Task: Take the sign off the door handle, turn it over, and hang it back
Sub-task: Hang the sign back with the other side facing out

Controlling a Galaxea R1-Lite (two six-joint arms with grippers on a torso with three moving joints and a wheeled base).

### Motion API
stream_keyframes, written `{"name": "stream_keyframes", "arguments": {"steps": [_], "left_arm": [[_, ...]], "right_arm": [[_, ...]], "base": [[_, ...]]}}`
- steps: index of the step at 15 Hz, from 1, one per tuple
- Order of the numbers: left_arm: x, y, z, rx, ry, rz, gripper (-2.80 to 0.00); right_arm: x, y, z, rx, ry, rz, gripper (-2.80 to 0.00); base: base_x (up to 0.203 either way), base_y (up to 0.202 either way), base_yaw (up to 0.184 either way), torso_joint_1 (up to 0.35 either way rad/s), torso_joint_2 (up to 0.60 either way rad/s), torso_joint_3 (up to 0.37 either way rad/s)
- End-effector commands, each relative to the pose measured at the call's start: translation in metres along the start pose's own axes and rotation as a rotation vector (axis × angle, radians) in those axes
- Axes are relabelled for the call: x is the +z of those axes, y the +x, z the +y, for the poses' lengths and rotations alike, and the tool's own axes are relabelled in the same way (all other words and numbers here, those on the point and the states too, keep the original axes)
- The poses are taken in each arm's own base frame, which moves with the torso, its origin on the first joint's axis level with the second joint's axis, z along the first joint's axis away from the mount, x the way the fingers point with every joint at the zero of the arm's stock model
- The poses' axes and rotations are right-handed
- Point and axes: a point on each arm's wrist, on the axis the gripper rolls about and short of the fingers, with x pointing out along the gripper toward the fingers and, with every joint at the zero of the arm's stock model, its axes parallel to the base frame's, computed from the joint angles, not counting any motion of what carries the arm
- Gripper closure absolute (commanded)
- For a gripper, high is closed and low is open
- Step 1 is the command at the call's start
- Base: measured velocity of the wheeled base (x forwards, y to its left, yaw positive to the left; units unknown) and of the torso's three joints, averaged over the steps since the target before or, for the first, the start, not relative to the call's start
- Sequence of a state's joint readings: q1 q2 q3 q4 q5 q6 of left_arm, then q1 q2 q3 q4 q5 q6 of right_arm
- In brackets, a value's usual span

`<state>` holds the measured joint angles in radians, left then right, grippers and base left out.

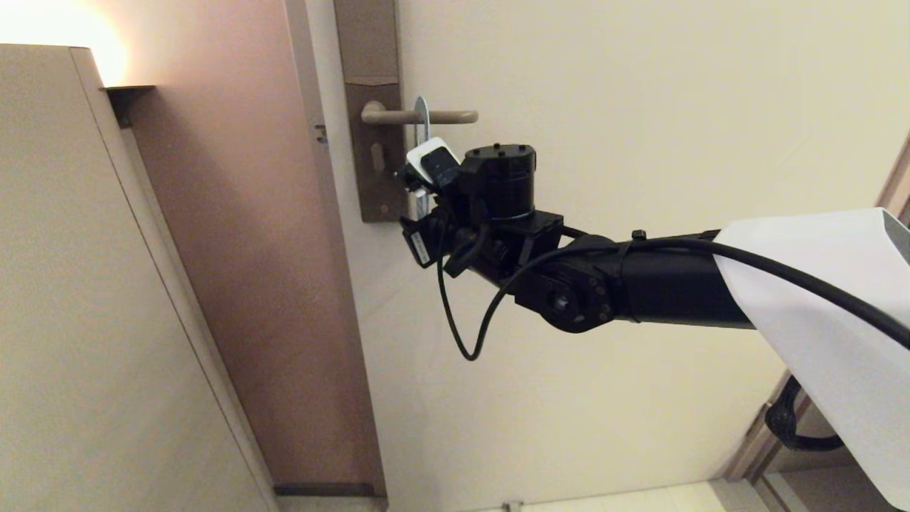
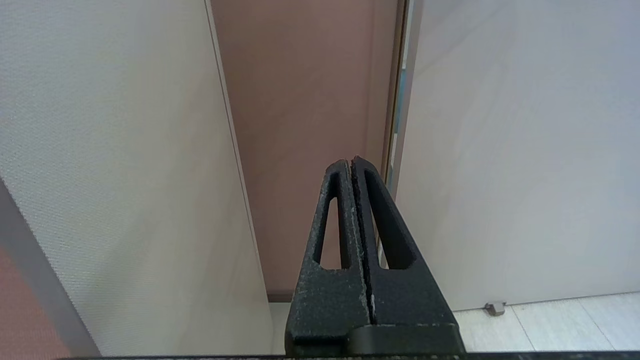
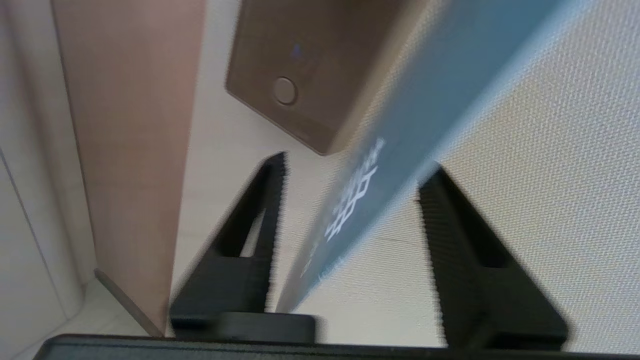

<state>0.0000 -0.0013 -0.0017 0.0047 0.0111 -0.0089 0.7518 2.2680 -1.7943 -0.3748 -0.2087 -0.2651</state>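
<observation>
**Sign on the lever, right fingers spread either side of it**

The sign hangs edge-on from the door handle, looped over the lever just out from the tall brown backplate, which sits on the cream door. Beside the door stands a pinkish-brown wall panel.

From the head view, the right arm reaches in from the right and its wrist blocks most of the card below the lever; only a thin pale sliver shows. The right wrist view supplies what that hides: the card's blue face with white lettering runs between the two black fingers of the right gripper, which stand well apart on either side of it (whether either pad touches the card is not clear). The backplate's lower corner with a round screw lies beyond.

The left gripper appears only in its own wrist view, fingers pressed together on nothing, pointing at the wall and door edge.
</observation>
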Motion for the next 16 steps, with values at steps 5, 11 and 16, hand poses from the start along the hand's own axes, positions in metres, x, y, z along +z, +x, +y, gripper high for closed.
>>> {"name": "stream_keyframes", "arguments": {"steps": [5, 11, 16], "left_arm": [[0.0, 0.0, 0.0, 0.0, 0.0, 0.001, 0.0], [0.0, 0.0, 0.0, 0.0, 0.0, 0.001, 0.0], [0.0, 0.0, 0.0, 0.0, 0.0, 0.001, 0.0]], "right_arm": [[0.025, -0.022, -0.002, 0.01, 0.019, -0.047, -2.8], [0.046, -0.052, -0.01, 0.118, 0.098, -0.1, -2.8], [0.04, -0.074, -0.02, 0.14, 0.112, -0.064, -2.8]], "base": [[0.0, 0.0, 0.0, 0.0, 0.0, 0.0], [0.0, 0.0, 0.0, 0.0, 0.0, 0.0], [0.0, 0.0, 0.0, 0.0, 0.0, 0.0]]}}
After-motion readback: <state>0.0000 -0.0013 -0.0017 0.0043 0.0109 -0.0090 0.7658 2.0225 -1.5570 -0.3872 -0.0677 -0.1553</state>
